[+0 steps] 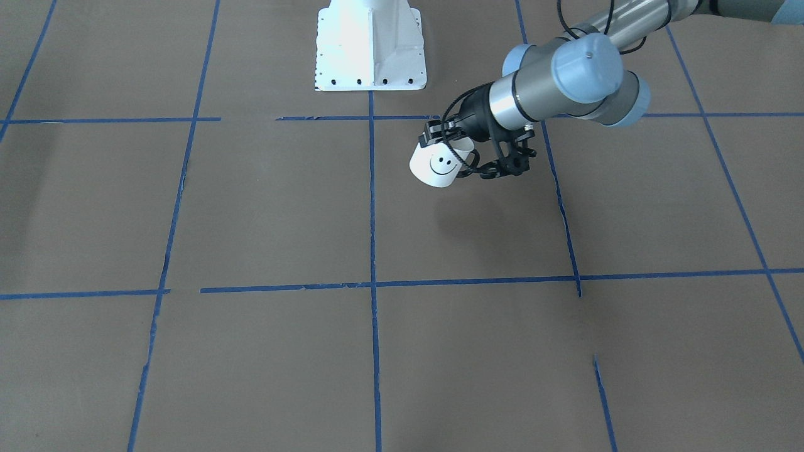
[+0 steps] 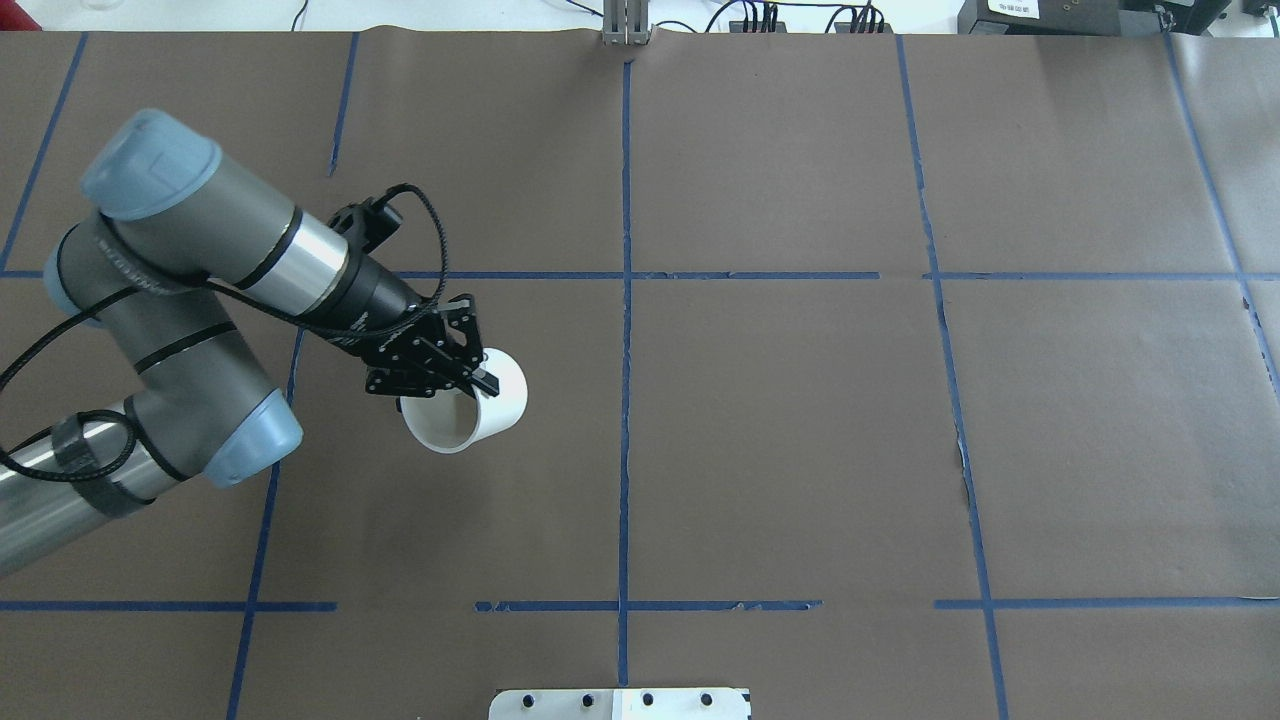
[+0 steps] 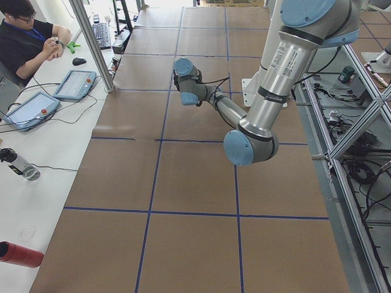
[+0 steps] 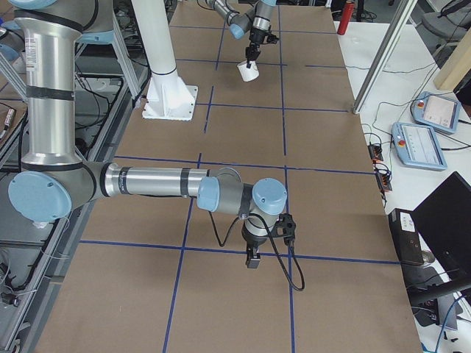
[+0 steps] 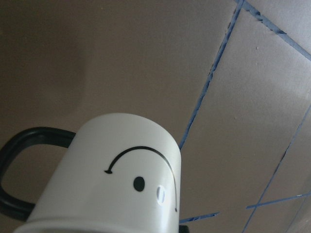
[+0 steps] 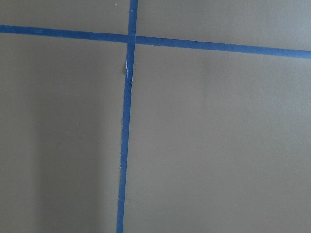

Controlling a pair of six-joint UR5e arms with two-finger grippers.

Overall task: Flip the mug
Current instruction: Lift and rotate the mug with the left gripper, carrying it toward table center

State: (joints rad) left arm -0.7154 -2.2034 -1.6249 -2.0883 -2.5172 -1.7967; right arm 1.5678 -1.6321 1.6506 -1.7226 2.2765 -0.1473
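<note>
My left hand (image 2: pixel 478 378) is pinching the mug (image 2: pixel 475 412) by its wall near the rim, and my arm comes in from about 10 o'clock in the overhead view. The mug hangs tilted. Its open mouth is turned toward 7 o'clock in that view, so the pale inside shows, and its closed base points toward 1 o'clock. It sits left of the centre blue tape line (image 2: pixel 625 400), at about 8 o'clock from the nearest tape crossing.

From across the worktop (image 1: pixel 251 207), the smiley face (image 1: pixel 443 164) faces the camera and reads the right way up. The mug's shadow lies apart from it, on the brown paper toward 5 o'clock. My left wrist camera looks along the mug's side. There the smile curves upside down, and the black handle (image 5: pixel 34 136) loops out at 9 o'clock.

My right hand (image 4: pixel 252 262) points down well above the worktop, well apart from the mug. It shows only in the side view, so I cannot tell whether it is spread or pressed together. Its wrist camera shows only brown paper and a tape crossing (image 6: pixel 130 40) at 11 o'clock
</note>
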